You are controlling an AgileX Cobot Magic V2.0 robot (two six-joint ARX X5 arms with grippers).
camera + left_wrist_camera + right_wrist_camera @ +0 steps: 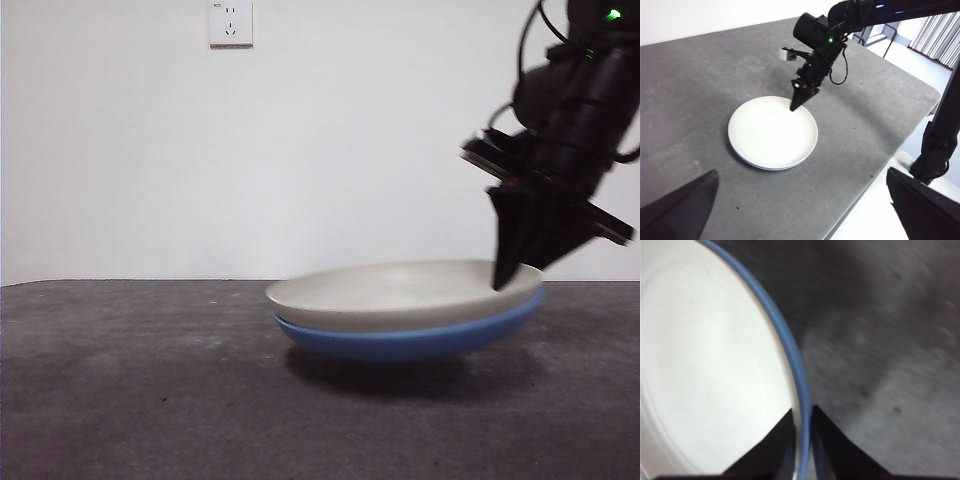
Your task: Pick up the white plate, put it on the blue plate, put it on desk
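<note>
The white plate [400,292] sits nested in the blue plate [410,340], and my right pincer [801,427] has both by the rim. My two black jaws are nearly closed, with only a thin gap between them, and in the right wrist view the stacked rims run straight into that gap: one jaw lies over the white plate's inner face, the other on the outside of the blue rim. In the front view the pincer [505,280] comes down steeply from above with its tip on the plates' edge.

The white plate is cream, matte and smooth, with a raised rim, and its bowl holds nothing. The blue plate shows only as a glossy band around and beneath it. From the front the stack tilts, higher on my pincer's side and lower on the far side, with a dark shadow under it on the desk [130,390]; I cannot tell whether the low part touches the desk.

Around my pincer, the desk is a rough, speckled grey-brown surface. Beyond the plates stands a white wall with a socket [230,22] high on it.

My left pincer [800,210] waits well away from the plates, its jaws spread wide apart with nothing between them.
</note>
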